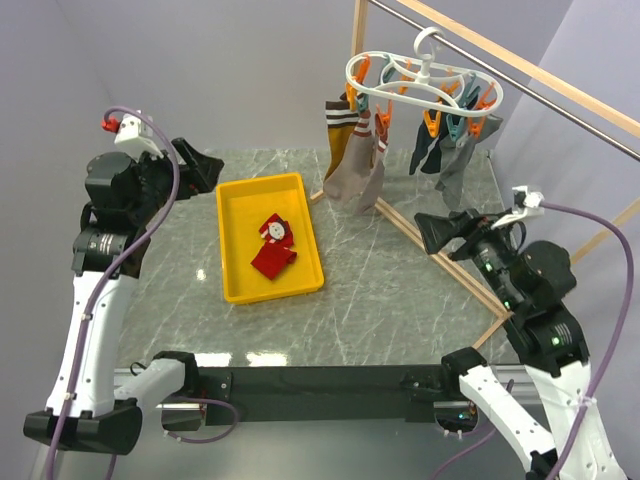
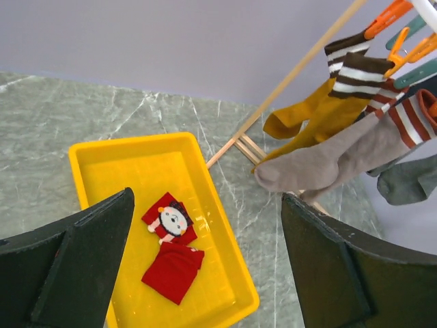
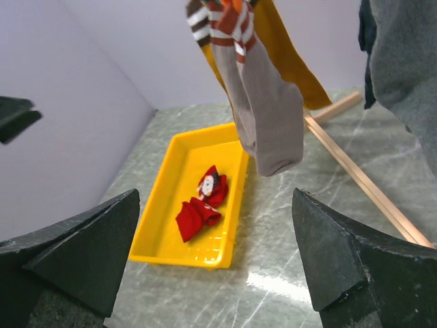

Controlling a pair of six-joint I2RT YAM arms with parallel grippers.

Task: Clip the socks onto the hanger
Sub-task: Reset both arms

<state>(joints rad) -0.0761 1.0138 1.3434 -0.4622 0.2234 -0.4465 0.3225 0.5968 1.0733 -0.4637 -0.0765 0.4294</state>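
A white oval hanger (image 1: 420,75) with orange and teal clips hangs from the rod at the back right. Mustard (image 1: 340,140), grey-beige (image 1: 362,172) and dark socks (image 1: 445,155) are clipped to it. Two red socks (image 1: 273,245) with a white face mark lie in the yellow tray (image 1: 237,236); they also show in the left wrist view (image 2: 172,251) and the right wrist view (image 3: 201,203). My left gripper (image 1: 205,170) is open and empty, raised left of the tray. My right gripper (image 1: 440,232) is open and empty, right of the tray, below the hanger.
A wooden frame with a metal rod (image 1: 520,70) stands at the back right; its base rail (image 1: 440,255) runs along the marble table (image 1: 380,300). Purple walls close in the back and sides.
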